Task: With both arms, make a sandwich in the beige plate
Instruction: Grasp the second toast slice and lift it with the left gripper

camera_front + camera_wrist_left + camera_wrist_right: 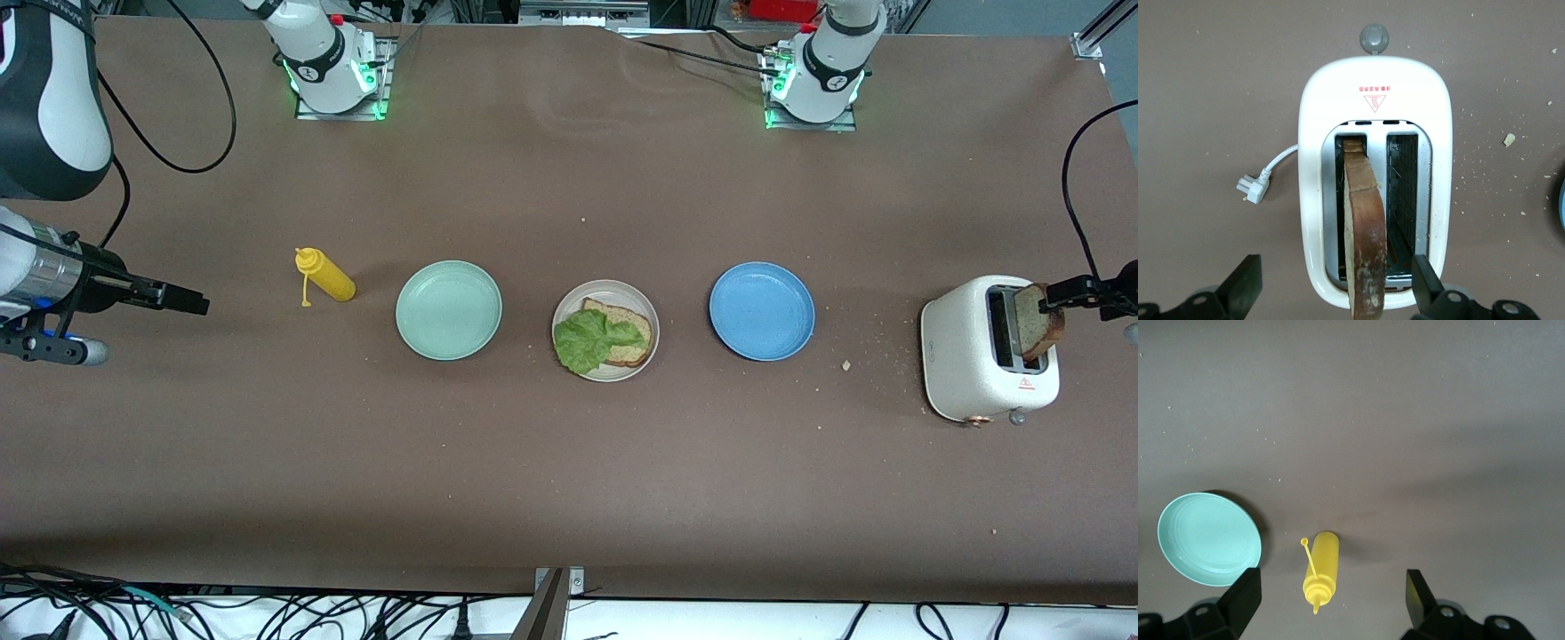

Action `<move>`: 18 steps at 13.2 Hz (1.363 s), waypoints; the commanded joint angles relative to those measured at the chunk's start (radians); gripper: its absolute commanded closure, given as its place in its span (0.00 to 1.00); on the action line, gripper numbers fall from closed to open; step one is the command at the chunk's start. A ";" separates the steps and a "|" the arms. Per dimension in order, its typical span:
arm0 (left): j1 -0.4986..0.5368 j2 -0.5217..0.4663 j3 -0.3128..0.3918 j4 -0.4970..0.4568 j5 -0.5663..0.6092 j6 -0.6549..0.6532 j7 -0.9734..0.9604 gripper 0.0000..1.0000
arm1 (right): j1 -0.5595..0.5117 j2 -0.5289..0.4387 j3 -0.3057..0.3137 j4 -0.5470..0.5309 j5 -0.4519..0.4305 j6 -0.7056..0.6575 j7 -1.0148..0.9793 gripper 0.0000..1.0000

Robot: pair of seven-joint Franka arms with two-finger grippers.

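Straddling toast slice (pixel 1363 227) in toaster (pixel 1375 173) slot, left gripper (pixel 1335 287) jaws spread, no grip. Right gripper (pixel 1331 600) spread, waits over mustard bottle (pixel 1321 573). Beige plate (pixel 648 311) holds bread, lettuce (pixel 587 340). Risk: off-centre pinch crumbles slice or drags toaster.

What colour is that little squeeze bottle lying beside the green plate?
The squeeze bottle is bright yellow, cap included; the right wrist view shows it best.
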 commanded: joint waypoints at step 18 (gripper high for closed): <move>-0.006 0.012 -0.056 0.319 -0.087 -0.407 0.009 1.00 | 0.004 -0.019 0.016 -0.022 -0.008 0.063 -0.009 0.02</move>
